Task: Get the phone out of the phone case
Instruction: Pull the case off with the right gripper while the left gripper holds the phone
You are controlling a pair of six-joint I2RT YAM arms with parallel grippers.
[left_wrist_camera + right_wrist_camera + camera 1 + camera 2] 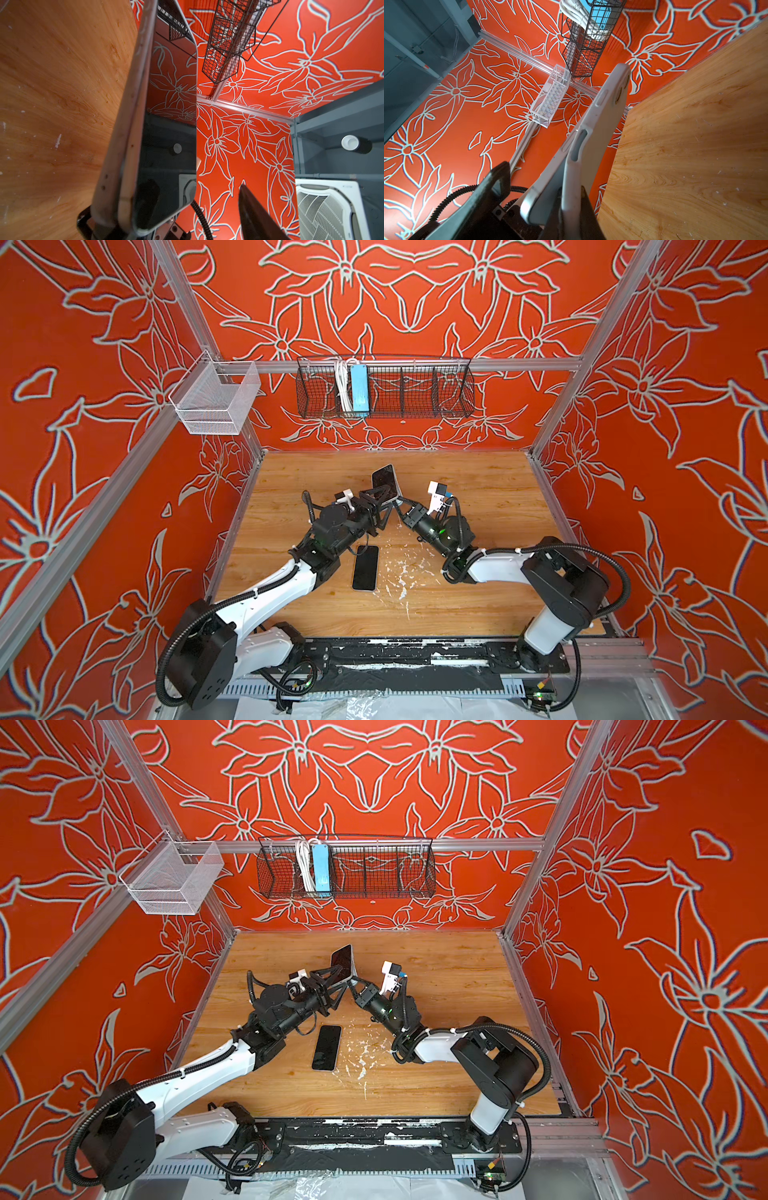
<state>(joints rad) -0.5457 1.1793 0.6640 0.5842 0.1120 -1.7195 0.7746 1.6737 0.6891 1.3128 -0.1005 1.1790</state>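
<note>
angling inward, left arm (270, 589) and right arm (494, 566) flank raised phone case (604, 116).

Phone case (604, 112) base — seemingly behind gripper (569, 209)

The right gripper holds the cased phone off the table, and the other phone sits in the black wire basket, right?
No. The other phone lies flat on the table, not in the black wire basket, as both top views show. The right gripper does hold the cased phone up.
</note>
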